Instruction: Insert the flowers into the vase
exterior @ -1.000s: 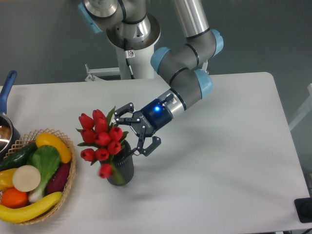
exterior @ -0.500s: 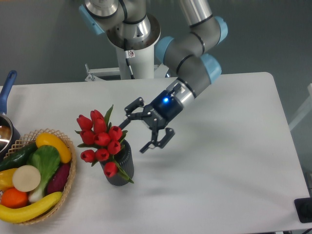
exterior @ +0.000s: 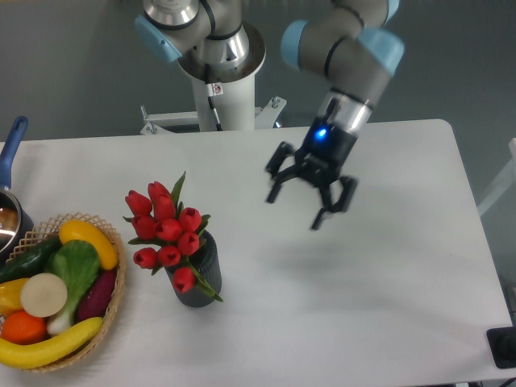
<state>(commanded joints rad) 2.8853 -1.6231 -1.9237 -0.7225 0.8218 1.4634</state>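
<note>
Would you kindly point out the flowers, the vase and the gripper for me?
flowers (exterior: 168,231): fixed camera, on a red bloom mid-bunch.
vase (exterior: 206,266): fixed camera, on its ribbed dark side.
gripper (exterior: 300,205): fixed camera, midway between the open fingertips.

- Flowers (exterior: 168,234): red tulips standing in the dark ribbed vase (exterior: 199,280), leaning left.
- Gripper (exterior: 310,197): fingers spread, empty, above the table (exterior: 387,266), well right of the vase.
- Wicker basket (exterior: 113,302): at left, holding fruit and vegetables.
</note>
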